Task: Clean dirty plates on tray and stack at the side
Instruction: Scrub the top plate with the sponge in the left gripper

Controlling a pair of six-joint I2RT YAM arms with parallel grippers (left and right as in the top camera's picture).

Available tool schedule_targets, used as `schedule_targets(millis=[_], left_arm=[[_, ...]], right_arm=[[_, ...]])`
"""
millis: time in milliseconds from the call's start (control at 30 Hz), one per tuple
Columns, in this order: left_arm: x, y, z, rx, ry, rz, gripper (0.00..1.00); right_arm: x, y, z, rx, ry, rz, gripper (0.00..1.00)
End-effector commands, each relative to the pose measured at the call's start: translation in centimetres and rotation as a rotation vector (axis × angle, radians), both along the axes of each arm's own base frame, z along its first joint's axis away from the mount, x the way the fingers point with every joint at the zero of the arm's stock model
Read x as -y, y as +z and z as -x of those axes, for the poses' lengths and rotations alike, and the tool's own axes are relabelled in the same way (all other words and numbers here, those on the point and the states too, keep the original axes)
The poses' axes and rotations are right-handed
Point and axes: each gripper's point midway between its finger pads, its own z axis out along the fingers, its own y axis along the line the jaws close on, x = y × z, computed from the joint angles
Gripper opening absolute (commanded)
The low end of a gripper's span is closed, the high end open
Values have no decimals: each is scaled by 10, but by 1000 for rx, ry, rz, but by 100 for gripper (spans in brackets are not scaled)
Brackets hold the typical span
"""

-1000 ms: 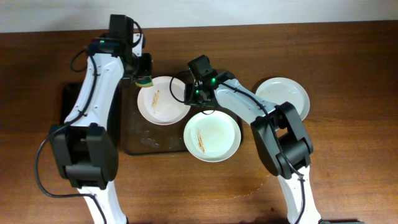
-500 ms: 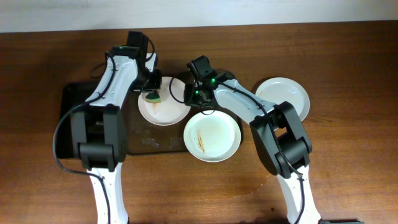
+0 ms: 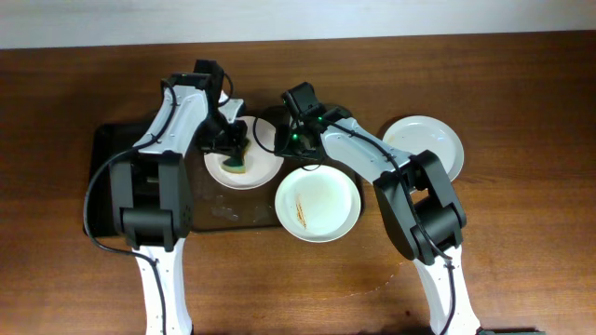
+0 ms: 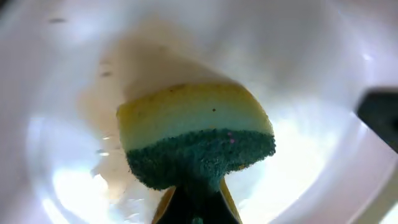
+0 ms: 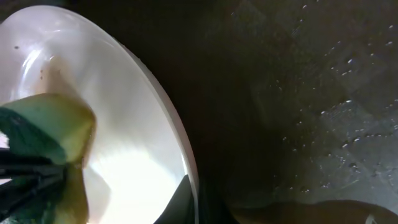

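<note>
The left end effector (image 3: pixel 234 154), grasping a sponge (image 4: pixel 196 134), sits squarely over the plate (image 3: pixel 265 169), and the right end effector (image 3: pixel 288 141) pinches its right rim.

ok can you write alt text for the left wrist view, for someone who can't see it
A yellow sponge with a green scouring side, pinched in the left gripper, is pressed against the inside of a white plate. A pale brown smear spreads across the wet, glossy plate behind and beside the sponge.
</note>
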Motion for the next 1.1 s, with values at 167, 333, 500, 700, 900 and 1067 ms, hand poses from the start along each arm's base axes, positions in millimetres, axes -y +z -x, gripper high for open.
schedule_targets(millis=[167, 333, 500, 700, 900, 1067], left_arm=[[-82, -14, -44, 137, 398, -318, 1], [-79, -16, -14, 22, 375, -343, 1], [-20, -13, 31, -114, -82, -165, 1], [24, -11, 14, -7, -196, 31, 1], [-40, -26, -51, 183, 303, -224, 1], [-88, -23, -41, 182, 455, -459, 1]], right_arm=[[0, -22, 5, -47, -2, 9, 4], [4, -22, 3, -49, -10, 6, 4], [4, -22, 3, -51, -16, 4, 4], [4, -22, 3, -52, -17, 4, 4], [5, -22, 2, -52, -17, 4, 4], [5, -22, 2, -52, -17, 4, 4]])
